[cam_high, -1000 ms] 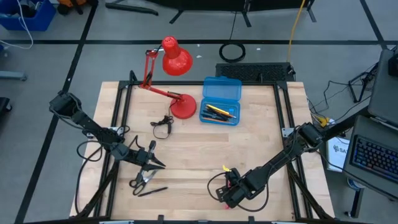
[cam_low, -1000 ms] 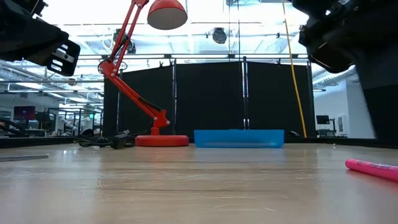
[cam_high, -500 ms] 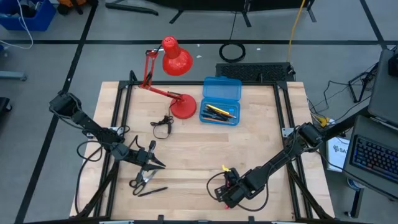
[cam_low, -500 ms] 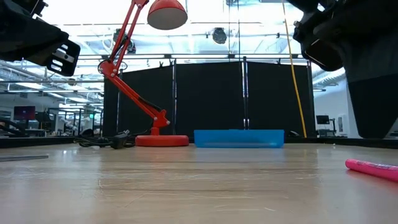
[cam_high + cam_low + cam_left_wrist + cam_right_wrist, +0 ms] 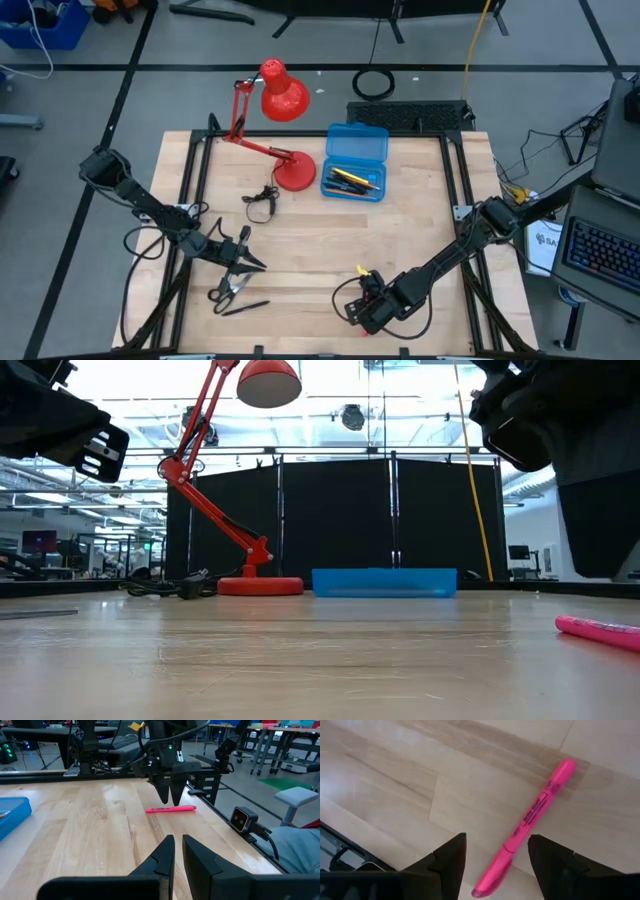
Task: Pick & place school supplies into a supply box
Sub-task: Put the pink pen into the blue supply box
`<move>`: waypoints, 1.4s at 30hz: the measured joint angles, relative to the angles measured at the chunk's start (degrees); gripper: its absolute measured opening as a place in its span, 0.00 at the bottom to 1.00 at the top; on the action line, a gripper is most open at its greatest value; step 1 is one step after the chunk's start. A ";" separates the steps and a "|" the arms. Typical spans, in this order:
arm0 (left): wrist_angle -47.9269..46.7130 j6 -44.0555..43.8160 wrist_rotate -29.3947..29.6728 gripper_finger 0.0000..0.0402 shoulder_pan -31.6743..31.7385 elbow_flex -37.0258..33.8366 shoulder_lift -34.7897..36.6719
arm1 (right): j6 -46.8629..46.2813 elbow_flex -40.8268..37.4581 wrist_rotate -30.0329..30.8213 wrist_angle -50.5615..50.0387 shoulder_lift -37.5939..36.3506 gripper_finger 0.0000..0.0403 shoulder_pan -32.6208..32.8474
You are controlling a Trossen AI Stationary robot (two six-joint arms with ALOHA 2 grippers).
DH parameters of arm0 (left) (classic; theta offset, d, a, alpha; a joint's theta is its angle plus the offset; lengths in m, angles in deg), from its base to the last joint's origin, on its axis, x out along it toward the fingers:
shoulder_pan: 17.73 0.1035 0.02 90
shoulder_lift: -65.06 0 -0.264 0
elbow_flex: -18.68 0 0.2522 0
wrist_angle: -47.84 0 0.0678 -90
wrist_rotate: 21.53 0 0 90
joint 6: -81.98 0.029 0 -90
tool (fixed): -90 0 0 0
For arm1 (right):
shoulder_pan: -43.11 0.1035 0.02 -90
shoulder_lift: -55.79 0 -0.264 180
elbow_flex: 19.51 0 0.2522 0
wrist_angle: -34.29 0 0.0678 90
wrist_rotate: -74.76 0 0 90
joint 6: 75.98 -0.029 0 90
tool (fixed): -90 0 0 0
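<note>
Below the right gripper [image 5: 495, 855], between its two spread fingers, lies the pink pen [image 5: 525, 825] flat on the wooden table [image 5: 320, 240]. The jaws stand wide apart and released, one finger on each side of the pen, not touching it. From above, this gripper [image 5: 368, 298] hangs over the table's near edge, right of centre; the pen itself is mostly hidden under the arm there.

Off to the other side, the left gripper [image 5: 174, 852] points across the table towards the right one. Its fingers are nearly together, with only a thin gap between the tips, and nothing sits between them. Straight ahead of those jaws, well beyond the tips, the pen [image 5: 170, 809] shows again under the other arm's fingers. Just beside the left gripper [image 5: 245, 258], on its near side, lie the scissors [image 5: 229, 287] and a black pen [image 5: 245, 307], both loose on the wood.

Far from both sets of jaws, at the back of the table, the blue box [image 5: 355, 162] stands open with a few pens and an orange pencil inside. A red lamp [image 5: 280, 100] stands just beside it.
</note>
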 joint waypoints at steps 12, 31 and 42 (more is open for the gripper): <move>-0.39 -0.01 0.00 0.10 0.00 0.00 0.00 | 2.88 0.00 1.55 -2.04 0.00 0.50 -2.16; -1.01 -0.14 0.00 0.10 -0.01 0.00 0.00 | 4.23 0.00 1.64 -3.22 0.00 0.49 -2.29; -1.05 -0.18 0.00 0.10 -0.02 0.00 0.00 | 5.73 0.00 3.09 -3.23 0.00 0.49 -3.10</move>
